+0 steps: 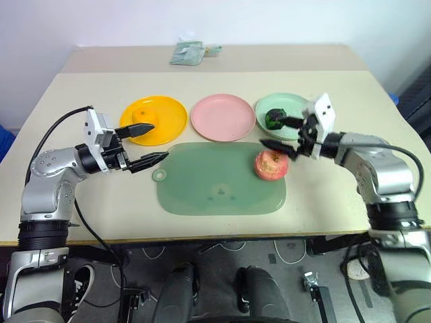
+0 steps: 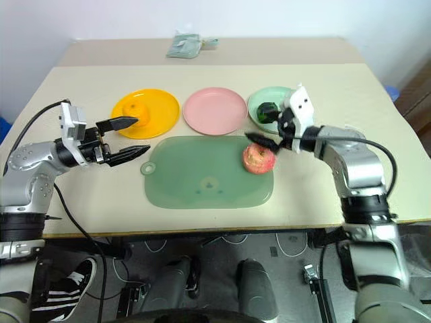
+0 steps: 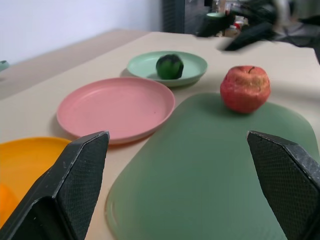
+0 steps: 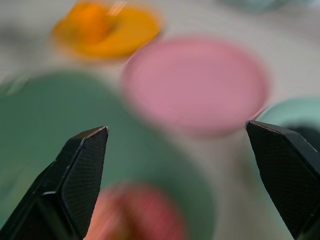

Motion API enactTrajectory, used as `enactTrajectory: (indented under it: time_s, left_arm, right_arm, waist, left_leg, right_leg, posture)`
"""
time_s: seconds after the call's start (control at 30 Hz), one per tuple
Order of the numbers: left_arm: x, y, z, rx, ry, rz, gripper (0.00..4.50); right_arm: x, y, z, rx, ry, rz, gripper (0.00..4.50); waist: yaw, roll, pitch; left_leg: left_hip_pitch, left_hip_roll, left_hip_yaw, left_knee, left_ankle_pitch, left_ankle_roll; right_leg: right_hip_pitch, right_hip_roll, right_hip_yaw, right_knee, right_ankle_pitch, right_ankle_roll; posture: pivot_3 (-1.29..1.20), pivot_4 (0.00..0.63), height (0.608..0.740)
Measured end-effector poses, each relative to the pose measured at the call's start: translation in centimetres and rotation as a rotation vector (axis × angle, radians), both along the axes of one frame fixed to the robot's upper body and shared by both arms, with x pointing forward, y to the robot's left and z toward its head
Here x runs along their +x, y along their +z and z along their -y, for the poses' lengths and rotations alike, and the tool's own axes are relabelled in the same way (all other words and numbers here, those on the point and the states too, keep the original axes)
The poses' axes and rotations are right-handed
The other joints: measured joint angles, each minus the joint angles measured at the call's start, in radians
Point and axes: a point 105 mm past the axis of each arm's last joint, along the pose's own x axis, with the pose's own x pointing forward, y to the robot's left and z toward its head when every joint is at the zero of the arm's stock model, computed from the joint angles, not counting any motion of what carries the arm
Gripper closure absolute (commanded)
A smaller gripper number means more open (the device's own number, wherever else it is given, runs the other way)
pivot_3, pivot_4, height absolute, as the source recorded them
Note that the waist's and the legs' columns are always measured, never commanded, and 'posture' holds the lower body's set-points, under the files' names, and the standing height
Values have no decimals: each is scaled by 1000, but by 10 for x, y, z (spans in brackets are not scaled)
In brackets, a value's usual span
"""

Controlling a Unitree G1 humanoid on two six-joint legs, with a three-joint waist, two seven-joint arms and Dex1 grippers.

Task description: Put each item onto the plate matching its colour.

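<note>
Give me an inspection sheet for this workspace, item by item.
Surface: beige table, green mat in front.
Job's things: orange fruit on yellow plate; green vegetable on mint plate; pink plate bare; apple on the mat.
Clutter: folded cloth at the far edge.
Grippers: left gripper open beside the yellow plate; right gripper open above the apple.
Cables: black cable at the left arm.
Surroundings: white wall behind.
</note>
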Motion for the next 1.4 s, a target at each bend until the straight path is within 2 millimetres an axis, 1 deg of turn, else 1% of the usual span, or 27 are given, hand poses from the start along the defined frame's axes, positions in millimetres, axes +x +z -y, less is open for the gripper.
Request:
enactTrajectory:
  time_s: [0.13, 0.2, 0.3, 0.43, 0.53, 0.57, 0.63, 0.67, 0.87, 0.97, 1.07, 1.1, 1.2, 1.27, 1.3, 1.33, 1.4]
  left_arm:
    - [0, 5, 2, 0, -22, 7, 0]
    - [0, 4, 1, 0, -25, 2, 0]
    - [1, 1, -1, 0, -24, -10, 0]
    - [1, 1, -1, 4, -22, -10, 0]
    - [1, 1, -1, 7, -18, -5, 0]
    - [1, 2, -1, 8, -17, -2, 0]
    - [1, 2, -1, 9, -17, 4, 0]
    - [1, 2, -1, 9, -16, 6, 0]
    - [1, 0, -2, 9, 0, 4, 0]
    - [2, 0, -2, 7, 6, 5, 0]
    - [5, 2, -4, -3, 37, 12, 0]
    - [8, 4, -5, -9, 59, 17, 0]
    - [25, 8, -15, -8, 179, 24, 0]
    - [32, 6, -22, -3, 250, 23, 0]
    - [34, 3, -25, 2, 278, 21, 0]
    - [36, 0, -27, 0, 299, 14, 0]
    - [36, -4, -25, -4, 312, 7, 0]
  right_arm:
    - [-3, -11, 0, -71, 0, -46, 27]
    - [-9, -14, -4, -88, 30, -62, 27]
    - [-15, -27, -7, -116, 52, -115, 27]
    - [-15, -30, -3, -164, 43, -111, 27]
    - [-15, -32, -2, -176, 46, -111, 27]
    - [-15, -32, -2, -185, 51, -105, 523]
    - [-14, -33, -2, -194, 47, -102, 1002]
    - [-13, -33, -2, -194, 44, -101, 1170]
    - [-7, -32, -2, -210, 36, -68, 1170]
    - [0, -28, -6, -148, 12, -69, 1170]
    - [12, -21, -20, -28, -22, -71, 1170]
    - [21, -14, -27, 17, -42, -48, 1170]
    - [56, 23, -48, 100, -143, 99, 1170]
    - [70, 41, -62, 111, -164, 186, 1170]
    - [75, 44, -71, 115, -162, 206, 1170]
    - [82, 42, -83, 123, -158, 206, 1170]
    - [90, 29, -104, 115, -150, 188, 1170]
  waist:
    - [2, 0, 0]
    - [4, 0, 0]
    - [8, 0, 0]
    - [9, -4, -3]
    - [9, -5, -3]
    - [9, -5, -3]
    - [9, -6, -4]
    - [9, -6, -4]
    - [7, -6, -4]
    - [5, -6, -4]
    - [1, -5, -3]
    - [-1, -4, -3]
    - [-2, -4, -3]
    - [-1, -4, -3]
    - [-1, -4, -3]
    - [-1, -4, -3]
    - [2, -4, -3]
  left_leg:
    - [0, 1, 0, 0, 0, 0]
    - [0, 1, 0, 0, 0, 0]
    - [0, 1, 0, 1, 0, 0]
    - [1, 1, -1, 2, 0, 0]
    - [1, 1, -1, 2, 0, 0]
    - [1, 1, -1, 2, 0, 0]
    - [1, 1, -1, 2, 0, 0]
    - [1, 1, -1, 2, 0, 0]
    - [2, 1, -2, 2, 0, 0]
    - [2, 1, -1, 2, 0, 0]
    - [1, 1, -1, 1, 0, 0]
    - [0, 1, 0, 1, 0, 0]
    - [0, 1, 0, 1, 0, -1]
    - [0, 1, 0, 0, 0, -1]
    - [0, 1, 0, -1, 0, -1]
    - [0, 1, 1, -1, 0, -1]
    - [-1, 1, 1, -1, 1, -1]
  right_leg:
    - [0, 1, 0, 0, 0, -1]
    - [0, 1, 0, 0, 0, -1]
    - [0, 1, 0, -1, 1, -1]
    - [2, 0, -1, -1, 1, -1]
    - [3, 0, -1, -1, 1, -1]
    - [3, 0, -1, -1, 1, -1]
    - [3, 0, -1, -1, 1, -1]
    - [3, 0, -1, -1, 1, -1]
    - [3, 0, -1, -1, 1, -1]
    - [3, 1, -1, 0, 1, -1]
    - [0, 1, 0, 0, 1, -1]
    - [-1, 1, 0, 1, 1, -1]
    - [-1, 1, 0, 2, 1, -1]
    - [-1, 1, 0, 0, 1, -1]
    - [-1, 1, 0, 0, 1, -1]
    - [-1, 1, 0, -1, 1, -1]
    - [-1, 1, 0, -1, 1, -1]
  posture:
    - [0, 150, 740]
    - [0, 150, 740]
    - [0, 150, 740]
    - [0, 150, 740]
    - [0, 150, 740]
    - [0, 150, 740]
    - [0, 150, 740]
    - [0, 150, 740]
    - [0, 150, 740]
    - [0, 150, 740]
    - [0, 150, 740]
    - [0, 150, 740]
    - [0, 150, 740]
    - [0, 150, 740]
    - [0, 150, 740]
    - [0, 150, 740]
    - [0, 150, 740]
